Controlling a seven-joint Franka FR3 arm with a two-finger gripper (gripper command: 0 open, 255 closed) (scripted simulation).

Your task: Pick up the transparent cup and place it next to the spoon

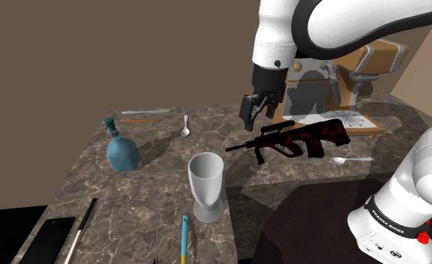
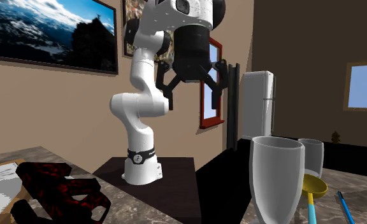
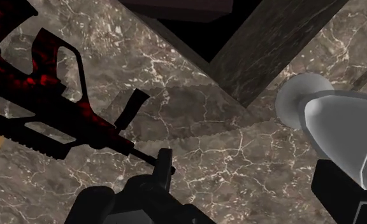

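Gripper was open and empty above the rifle, the grey cup stood upright on the counter well apart, so it looked like reach phase; next move needed fingers straddling the cup.

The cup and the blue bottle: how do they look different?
The cup is pale grey, while the bottle is teal blue. The cup is wide at its open top and narrows down to a foot, but the bottle is fat at the bottom with a thin neck. In the shoulder view the cup stands to the right of the bottle and nearer the camera. Both stand upright on the marble table.
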